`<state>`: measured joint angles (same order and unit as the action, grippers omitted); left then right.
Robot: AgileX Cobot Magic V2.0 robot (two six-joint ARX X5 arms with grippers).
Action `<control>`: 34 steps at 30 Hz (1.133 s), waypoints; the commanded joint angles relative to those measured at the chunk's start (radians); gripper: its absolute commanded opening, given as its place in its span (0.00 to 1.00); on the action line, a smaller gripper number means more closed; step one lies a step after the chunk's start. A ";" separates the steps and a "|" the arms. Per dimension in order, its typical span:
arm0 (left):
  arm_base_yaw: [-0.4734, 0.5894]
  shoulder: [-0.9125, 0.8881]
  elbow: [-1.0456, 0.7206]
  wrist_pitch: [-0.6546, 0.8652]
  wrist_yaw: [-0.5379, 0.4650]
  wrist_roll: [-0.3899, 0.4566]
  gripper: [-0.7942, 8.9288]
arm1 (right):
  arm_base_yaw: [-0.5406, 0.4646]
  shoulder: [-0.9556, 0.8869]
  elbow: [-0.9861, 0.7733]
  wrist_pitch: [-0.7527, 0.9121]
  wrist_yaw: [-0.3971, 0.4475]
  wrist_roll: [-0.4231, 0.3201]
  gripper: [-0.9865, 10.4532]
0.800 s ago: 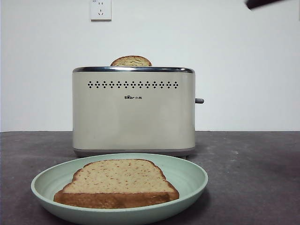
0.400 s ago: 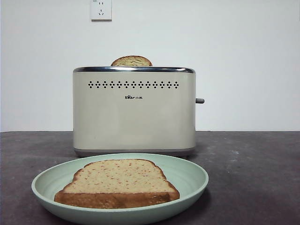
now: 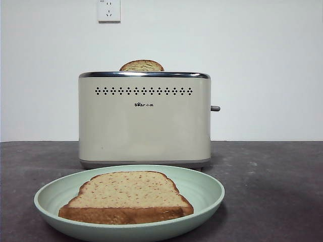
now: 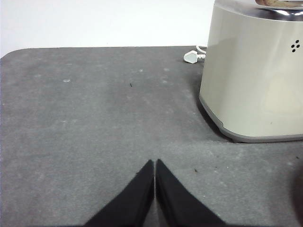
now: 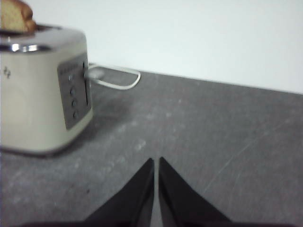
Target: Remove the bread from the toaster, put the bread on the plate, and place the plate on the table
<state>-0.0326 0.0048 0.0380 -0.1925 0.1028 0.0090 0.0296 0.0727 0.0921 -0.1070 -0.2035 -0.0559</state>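
One slice of bread lies flat on the mint-green plate, which rests on the table in front of the cream toaster. A second slice of bread pokes its domed top out of the toaster slot; it also shows in the right wrist view. My left gripper is shut and empty, low over the table beside the toaster. On the other side of the toaster, my right gripper is shut and empty too. Neither gripper shows in the front view.
A white plug and its cable lie on the table behind the toaster. A wall socket sits on the white wall. The toaster's side knob sticks out to the right.
A black arm tip at the top right corner of the front view a second ago has left the picture. Bread, plate and toaster have not moved.
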 commanded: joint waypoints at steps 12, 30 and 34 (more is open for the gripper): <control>0.002 -0.002 -0.015 -0.018 0.002 -0.003 0.09 | -0.008 -0.069 -0.082 -0.059 0.041 0.024 0.09; 0.002 -0.002 -0.015 -0.018 0.002 -0.003 0.09 | -0.008 -0.069 -0.082 -0.051 0.048 0.026 0.09; 0.003 -0.002 -0.015 -0.018 0.002 -0.003 0.09 | -0.008 -0.069 -0.082 -0.051 0.048 0.026 0.09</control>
<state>-0.0326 0.0048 0.0380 -0.1925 0.1028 0.0090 0.0231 0.0063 0.0158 -0.1577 -0.1574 -0.0444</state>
